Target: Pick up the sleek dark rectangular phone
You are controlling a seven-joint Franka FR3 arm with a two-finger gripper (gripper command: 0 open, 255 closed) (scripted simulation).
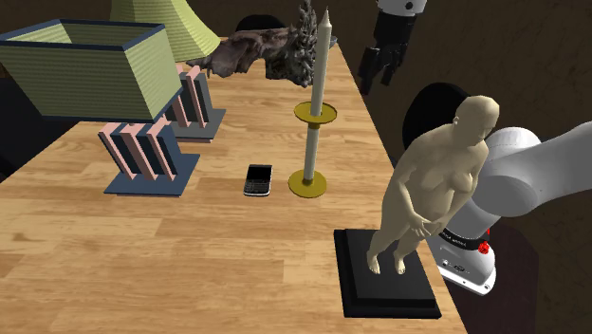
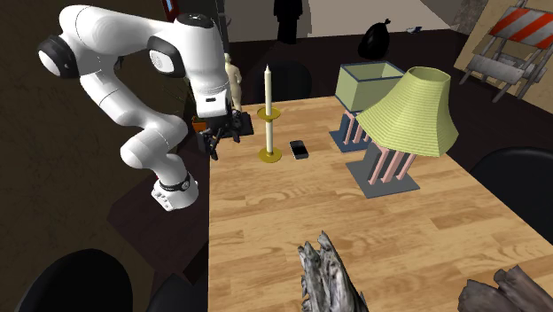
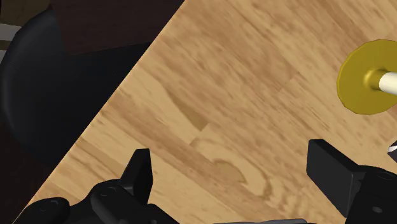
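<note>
Arm (image 2: 190, 53) arched high, wrist bent down. Gripper (image 2: 214, 142) hung over table (image 2: 266, 213) edge, jaws wide apart, nothing between. Phone (image 1: 258, 179) lay flat beside candlestick (image 1: 311, 142) base, apart from gripper.

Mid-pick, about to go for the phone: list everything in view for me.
Table: one, light wood, under everything.
Candlestick: one, gold with cream candle, near the table's edge.
Phone: one, dark, flat on the table beside the candlestick's base.
Lamps: two, olive-green shades, pink legs, slate bases, shoulder view's left.
Statue: one, beige on black plinth, shoulder view's lower right.
Driftwood: two pieces, grey-brown, table's far end in the shoulder view.
Chairs: several, black, around the table.
Barricade: one, red-and-white striped, second exterior view's top right.
Arm: one, white with dark joints.
Gripper: one, black, open, empty, over the table edge near the candlestick.
</note>
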